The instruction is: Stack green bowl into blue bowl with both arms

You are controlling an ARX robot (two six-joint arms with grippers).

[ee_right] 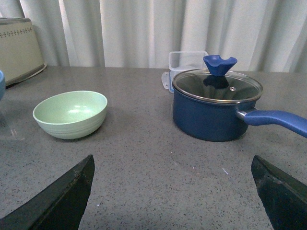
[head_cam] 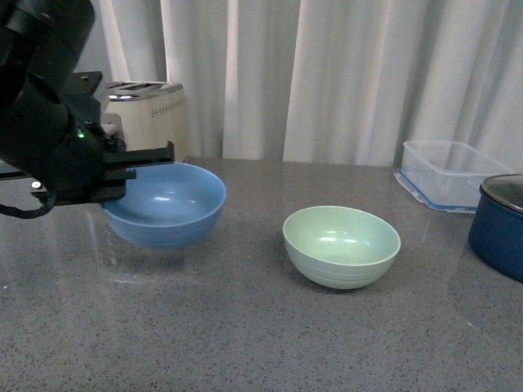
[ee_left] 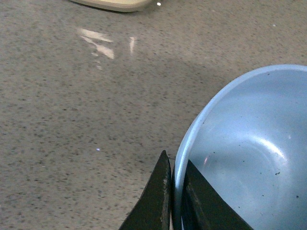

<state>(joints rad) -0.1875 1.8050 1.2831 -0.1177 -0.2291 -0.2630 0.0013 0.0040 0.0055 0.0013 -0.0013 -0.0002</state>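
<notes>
L hand (ee_left: 175, 159) pinching blue bowl (head_cam: 167, 204), green bowl (head_cam: 341, 245) apart

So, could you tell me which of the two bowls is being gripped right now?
The blue bowl: the left fingers pinch its rim, while the green bowl sits untouched.

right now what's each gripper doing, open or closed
left gripper: closed on the rim of the blue bowl
right gripper: open, holding nothing

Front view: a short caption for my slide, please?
Left gripper clamps the rim of the blue bowl; green bowl sits apart.
</notes>
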